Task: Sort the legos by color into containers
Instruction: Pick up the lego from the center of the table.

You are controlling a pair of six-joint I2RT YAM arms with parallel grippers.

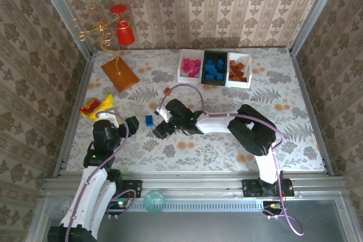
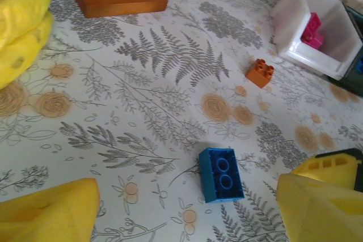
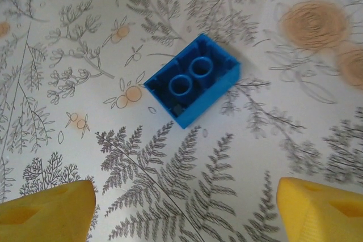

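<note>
My left claw [image 1: 132, 124] hangs spread wide, empty, just left of the small blue plastic lego brick [image 1: 148, 121], which lies studs-down on the floral-patterned counter [image 1: 227, 157]. My right claw [image 1: 160, 129], equally wide and empty, sits just right of that brick. Well beyond it stand the three rectangular plastic trays [image 1: 214, 83], white, black, white.

We are seeing a blue lego [image 3: 193, 80] and a brown-orange lego [image 2: 260, 72] on a white desk [image 2: 142, 117] patterned with grey ferns and tan flowers. Pink legos [image 1: 193, 67] are filling a white tray [image 1: 181, 71], blue legos [image 1: 214, 71] a black tray [image 1: 215, 54].
</note>
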